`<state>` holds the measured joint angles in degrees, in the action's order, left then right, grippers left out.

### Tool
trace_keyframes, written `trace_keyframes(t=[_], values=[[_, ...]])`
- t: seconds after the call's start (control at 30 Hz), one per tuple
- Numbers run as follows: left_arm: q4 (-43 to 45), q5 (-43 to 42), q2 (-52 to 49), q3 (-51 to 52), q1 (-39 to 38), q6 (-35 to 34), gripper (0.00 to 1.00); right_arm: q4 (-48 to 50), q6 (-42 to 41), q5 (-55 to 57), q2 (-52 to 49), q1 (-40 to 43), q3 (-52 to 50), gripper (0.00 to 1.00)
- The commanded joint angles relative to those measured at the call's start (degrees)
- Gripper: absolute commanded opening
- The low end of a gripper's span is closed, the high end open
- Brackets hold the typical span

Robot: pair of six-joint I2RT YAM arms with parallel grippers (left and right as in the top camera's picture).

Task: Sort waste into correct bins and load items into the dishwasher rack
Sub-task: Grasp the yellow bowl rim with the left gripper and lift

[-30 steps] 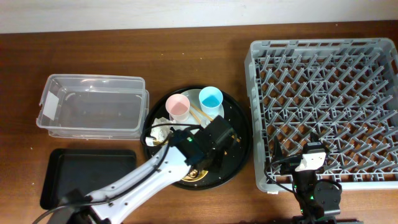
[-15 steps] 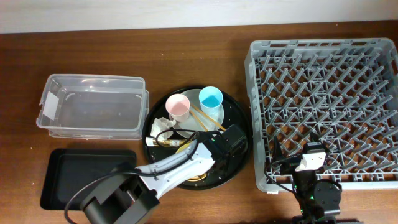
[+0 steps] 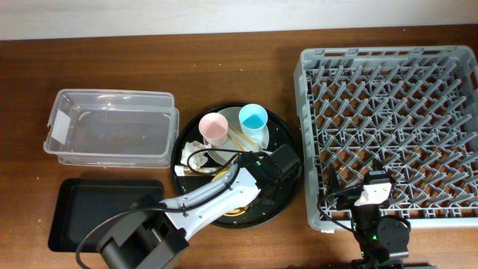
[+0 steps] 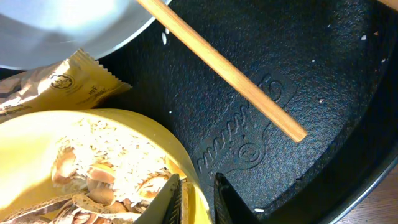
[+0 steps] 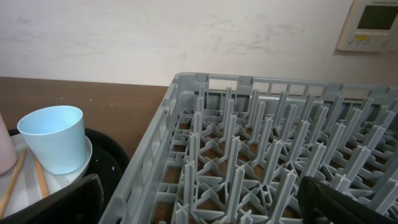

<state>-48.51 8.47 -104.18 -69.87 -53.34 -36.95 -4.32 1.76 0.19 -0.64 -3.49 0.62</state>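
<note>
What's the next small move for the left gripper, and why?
Probably close on the rim and lift. In the left wrist view the left gripper straddles the edge of the yellow bowl, one finger inside and one outside, with a gap showing. The bowl holds food scraps, so lift it level before carrying it to a bin.

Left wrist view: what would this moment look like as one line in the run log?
left gripper: straddling rim of yellow bowl | bowl: holds food scraps, on round black tray | right gripper: idle by dishwasher rack
</note>
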Motion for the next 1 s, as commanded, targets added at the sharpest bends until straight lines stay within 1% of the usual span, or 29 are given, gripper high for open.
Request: trace_keyframes(t=[0.0,0.1,0.17,0.27,0.3,0.4,0.47,0.57,0.67,0.77,0.83,0.87,0.93,0.97], values=[[-0.33,0.92,-0.17,-0.87,-0.13,0.09,0.18,-0.35,-0.28,0.52,0.33,-0.31,-0.31,0.98],[-0.11,0.35,-0.17,0.44,-0.24,0.07,0.17,-0.35,-0.28,0.52,0.33,-0.31,-0.31,0.98],[0.09,-0.74,-0.22,0.46,-0.90,0.04,0.11,-0.35,-0.28,0.52,0.33,-0.31,-0.31,0.98],[0.07,0.13,-0.66,0.52,-2.43,0.07,0.11,-0.35,-0.28,0.52,0.33,-0.31,-0.31,0.98],[0.02,1.90,-0.94,0.52,-2.75,0.04,0.11,-0.35,-0.28,0.52,0.33,-0.31,-0.31,0.98],[0.04,1.90,-0.94,0.81,-2.75,0.07,0.12,-0.35,-0.28,0.52,0.33,-0.31,-0.31,0.98],[0.09,2.12,-0.94,1.57,-2.73,0.07,0.19,-0.35,-0.28,0.52,0.33,-0.31,-0.31,0.98],[0.33,2.05,-0.94,1.64,-2.75,0.04,0.18,-0.35,-0.28,0.52,0.33,-0.31,-0.31,0.98],[0.24,2.03,-0.94,1.64,-2.75,0.07,0.04,-0.35,-0.28,0.52,0.33,-0.31,-0.31,0.98],[-0.17,1.60,-0.92,1.64,-2.75,0.07,0.04,-0.35,-0.28,0.52,0.33,-0.31,-0.31,0.98],[-1.60,-0.76,-0.90,1.55,-2.73,0.09,0.00,-0.35,-0.31,0.52,0.33,-0.31,-0.31,0.98],[-2.36,-0.70,-0.79,1.31,-2.73,0.09,0.01,-0.35,-0.28,0.52,0.33,-0.31,-0.31,0.98],[-4.81,-0.74,-0.15,0.13,-2.40,0.09,0.00,-0.35,-0.28,0.52,0.33,-0.31,-0.31,0.98],[-8.02,-0.70,1.09,-1.66,-1.86,0.11,0.01,-0.35,-0.28,0.52,0.33,-0.31,-0.31,0.98]])
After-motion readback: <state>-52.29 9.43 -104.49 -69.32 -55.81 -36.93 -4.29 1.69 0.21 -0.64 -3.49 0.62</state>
